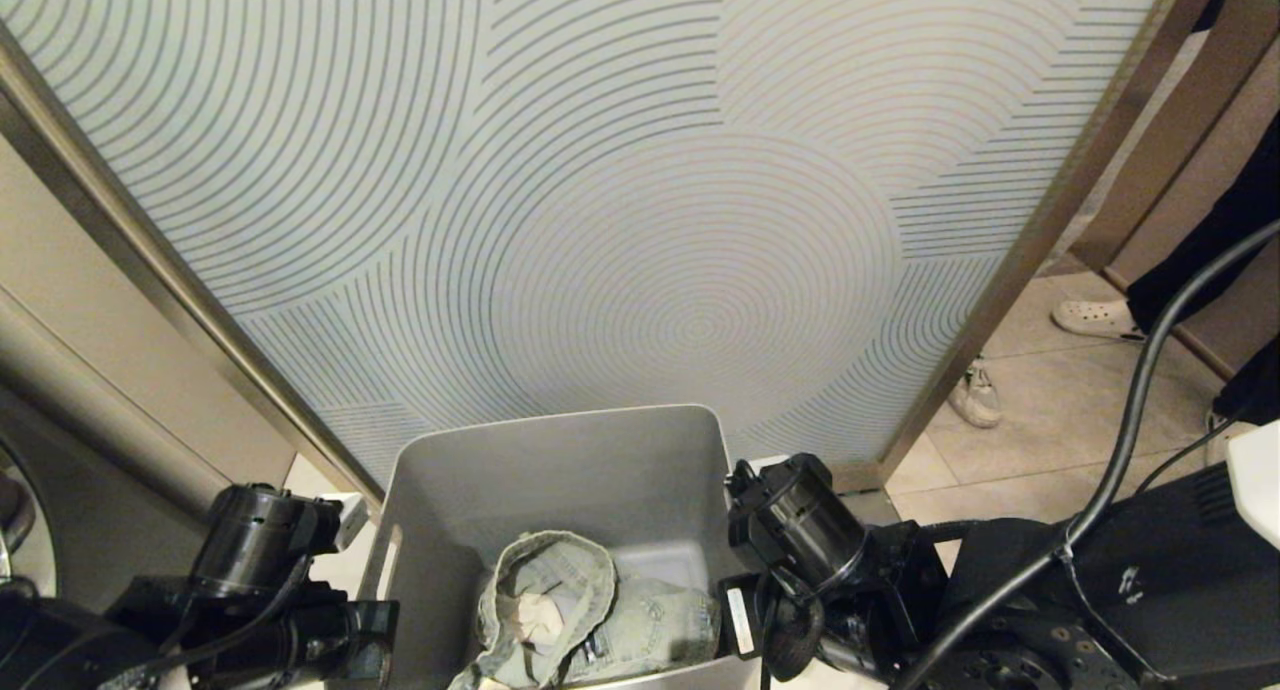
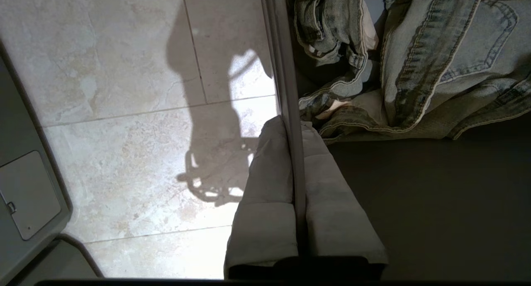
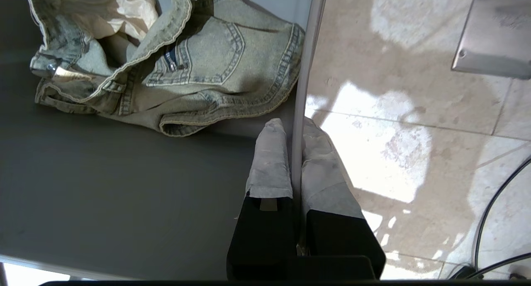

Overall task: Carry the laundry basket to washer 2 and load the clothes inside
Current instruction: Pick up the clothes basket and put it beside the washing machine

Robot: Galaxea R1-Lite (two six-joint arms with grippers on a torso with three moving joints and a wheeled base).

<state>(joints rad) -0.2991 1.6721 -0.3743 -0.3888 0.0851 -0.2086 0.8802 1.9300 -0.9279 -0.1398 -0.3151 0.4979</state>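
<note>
the grey plastic rectangular laundry basket [image 1: 560, 470] hangs over the tiled floor [image 2: 124, 112], left pincer [image 2: 295, 128] and right pincer [image 3: 295, 130] each clamped on its opposite walls, faded grey-green denim clothes [image 1: 590, 610] bundled inside.

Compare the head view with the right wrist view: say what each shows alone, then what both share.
Head view only: the patterned panel, a person's shoes and the left arm at the basket's left side.

Right wrist view only: the right gripper, jaws shut on the laundry basket wall, and a metal plate.

Both: the clothes in the basket.
</note>
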